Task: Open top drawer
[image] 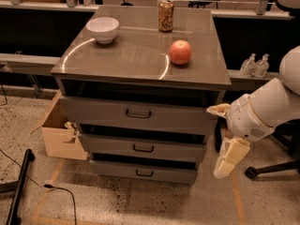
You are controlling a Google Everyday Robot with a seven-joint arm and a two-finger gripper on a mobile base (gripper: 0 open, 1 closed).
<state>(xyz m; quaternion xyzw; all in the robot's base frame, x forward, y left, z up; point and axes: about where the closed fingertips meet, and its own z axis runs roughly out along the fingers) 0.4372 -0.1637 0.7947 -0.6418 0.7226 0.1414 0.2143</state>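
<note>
The top drawer (112, 112) is the widest grey metal front of three in the cabinet, with a small black bar handle (138, 113) at its centre. Its front sits just under the cabinet top, and none of its inside shows. My gripper (229, 157) is on the white arm at the right. It hangs beside the cabinet's right front corner, level with the middle drawer. It is to the right of and below the top drawer's handle and touches no drawer.
On the cabinet top stand a white bowl (102, 29), a drinks can (165, 14) and a red apple (180, 52). The middle drawer (143, 147) and bottom drawer (144, 172) lie below. An open cardboard box (57, 136) sits at the left. A cable (61, 191) lies on the floor and a chair base (269, 168) is at the right.
</note>
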